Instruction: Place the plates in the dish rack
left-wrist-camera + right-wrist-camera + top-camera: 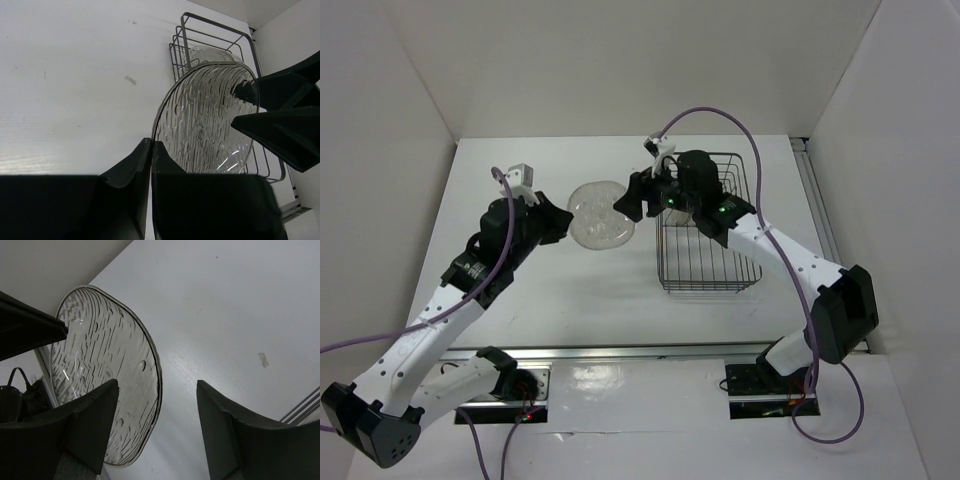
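Subject: a clear, translucent rounded-square plastic plate (598, 215) with a rippled, streaked texture. It sits to the left of the rectangular dark thin-wire dish rack (712, 272), over the white table (590, 295), and outside the basket. It is held roughly flat. It is well clear of the table.

Left gripper (568, 222): clamped. In the left wrist view its two black fingers (142, 160) are pressed together on the plate's (205, 125) near rim, with no gap visible between them. This arm is carrying the plate.

Right gripper (623, 205): released, with its jaws spread wide. It stands at the plate's opposite rim, on the rack side. In the right wrist view the plate's (100, 360) edge lies between the two fingers, about midway between them, with a gap on each side. From the left wrist camera the right gripper's fingers (280, 125) straddle the same rim. Neither finger touches the plate.

Rack contents: a second clear, translucent plate (210, 52) is visible inside the rack (181, 35), behind the held plate.
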Controlling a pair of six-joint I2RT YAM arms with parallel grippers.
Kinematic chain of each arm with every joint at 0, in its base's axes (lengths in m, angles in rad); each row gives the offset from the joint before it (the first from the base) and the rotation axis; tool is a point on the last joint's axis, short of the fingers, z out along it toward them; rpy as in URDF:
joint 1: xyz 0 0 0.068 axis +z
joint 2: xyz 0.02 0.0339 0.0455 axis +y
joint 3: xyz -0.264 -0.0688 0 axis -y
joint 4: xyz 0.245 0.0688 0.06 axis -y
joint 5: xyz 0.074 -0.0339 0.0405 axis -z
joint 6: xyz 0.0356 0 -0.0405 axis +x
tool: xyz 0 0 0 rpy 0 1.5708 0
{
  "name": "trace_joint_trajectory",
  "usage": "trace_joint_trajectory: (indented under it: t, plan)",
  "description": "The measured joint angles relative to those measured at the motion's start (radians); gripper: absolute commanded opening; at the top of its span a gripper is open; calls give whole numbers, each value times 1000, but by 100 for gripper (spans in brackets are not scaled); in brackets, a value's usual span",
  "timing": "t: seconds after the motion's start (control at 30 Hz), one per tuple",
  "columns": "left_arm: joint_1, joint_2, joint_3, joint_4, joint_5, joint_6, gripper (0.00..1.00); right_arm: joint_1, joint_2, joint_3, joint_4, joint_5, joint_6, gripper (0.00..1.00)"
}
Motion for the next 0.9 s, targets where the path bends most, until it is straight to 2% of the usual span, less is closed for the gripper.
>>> trace_joint_trajectory:
  t: [0.03,0.07,0.13,0.17,0.3,0.33,0.43,0.47,0.53,0.67,0.83,0.9]
  plan:
    - [0,0,0,4,3,-1,0,0,3,0,3,-1,4,62]
    - [0,0,0,8,4,-2,0,0,6,0,8,-2,8,37]
    - [0,0,0,16,8,-2,0,0,10,0,15,0,12,16]
    - [0,1,0,17,7,-1,0,0,11,0,18,5,22,0]
    - [0,11,-1,12,1,-2,0,0,11,0,21,29,47,0]
    - [0,14,-1,14,0,-2,26,0,11,0,21,36,52,0]
    - [0,29,-1,15,-1,-4,69,0,10,0,16,79,65,0]
    - [0,33,-1,14,-1,-6,100,0,9,0,11,110,66,0]
    - [0,35,0,6,-4,-10,100,0,2,4,-14,185,69,0]
    - [-1,35,31,-65,-36,-8,100,2,-47,54,-140,469,70,0]
    - [-1,73,204,-250,-109,5,100,-14,-124,187,-248,889,27,0]
    - [-1,92,256,-297,-135,23,100,-51,-137,235,-278,1009,9,0]
